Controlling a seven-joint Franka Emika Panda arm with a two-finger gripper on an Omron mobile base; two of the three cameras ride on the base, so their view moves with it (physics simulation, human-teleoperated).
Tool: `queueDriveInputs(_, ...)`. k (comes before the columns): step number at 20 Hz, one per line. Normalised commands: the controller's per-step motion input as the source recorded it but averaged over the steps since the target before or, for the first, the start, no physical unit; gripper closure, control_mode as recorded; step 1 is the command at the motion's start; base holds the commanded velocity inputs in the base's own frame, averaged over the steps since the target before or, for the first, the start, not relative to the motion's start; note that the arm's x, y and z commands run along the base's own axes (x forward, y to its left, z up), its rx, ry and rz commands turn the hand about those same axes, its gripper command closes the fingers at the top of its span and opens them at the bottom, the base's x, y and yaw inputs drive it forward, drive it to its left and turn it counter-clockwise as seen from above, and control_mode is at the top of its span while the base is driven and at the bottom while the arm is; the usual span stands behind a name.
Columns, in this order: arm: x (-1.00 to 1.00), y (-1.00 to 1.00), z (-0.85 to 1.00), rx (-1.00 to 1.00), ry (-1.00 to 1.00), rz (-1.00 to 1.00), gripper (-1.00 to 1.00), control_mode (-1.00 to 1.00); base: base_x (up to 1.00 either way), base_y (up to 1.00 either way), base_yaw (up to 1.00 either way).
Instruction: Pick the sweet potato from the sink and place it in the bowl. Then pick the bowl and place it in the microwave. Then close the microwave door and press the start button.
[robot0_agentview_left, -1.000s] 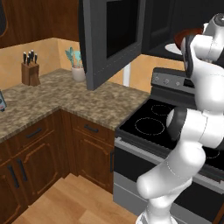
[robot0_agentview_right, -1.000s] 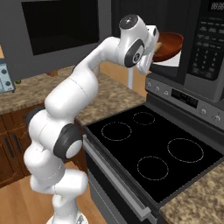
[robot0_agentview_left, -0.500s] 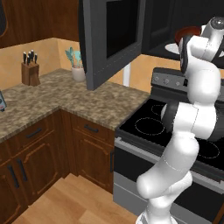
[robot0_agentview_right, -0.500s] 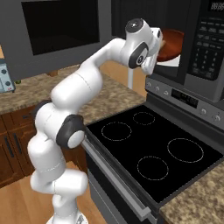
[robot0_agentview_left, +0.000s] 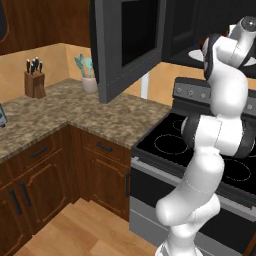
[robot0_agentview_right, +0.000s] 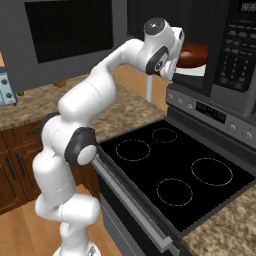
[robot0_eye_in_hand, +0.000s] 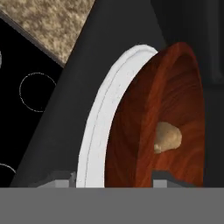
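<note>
Jaws' tips in view, one over bowl (robot0_eye_in_hand: 162, 118)

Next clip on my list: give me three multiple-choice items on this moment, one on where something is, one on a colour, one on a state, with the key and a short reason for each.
1. Where is the bowl?
A. In the sink
B. On the white turntable plate inside the microwave
C. On a stove burner

2. What colour is the bowl?
A. Reddish-brown, wood look
B. Steel grey
C. Pale blue

3. What state is the microwave door in?
A. Shut
B. Taken off and lying on the counter
C. Swung open

Key:
1. B, the right base view shows the bowl on the white plate inside the microwave, and the hand view shows the sweet potato lying in it.
2. A, its grain shows reddish-brown in the hand view.
3. C, the left base view shows the door standing out over the counter, away from the cavity.
</note>
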Motion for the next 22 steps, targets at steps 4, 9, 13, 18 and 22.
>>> queueDriveInputs(4,-0.45,0.7,0.0,-0.07,-0.46,0.1,-1.0,-1.0,0.0,0.0,0.0)
queueDriveInputs(9,-1.0,0.79,0.04,-0.08,-0.33,0.05,-1.0,-1.0,0.0,0.0,0.0)
queueDriveInputs(13,-1.0,0.74,0.14,-0.02,-0.04,0.02,-1.0,-1.0,0.0,0.0,0.0)
queueDriveInputs(18,-1.0,0.26,0.3,0.0,-0.08,0.0,-1.0,-1.0,0.0,0.0,0.0)
queueDriveInputs(22,-1.0,0.36,0.13,0.0,0.0,0.0,-1.0,-1.0,0.0,0.0,0.0)
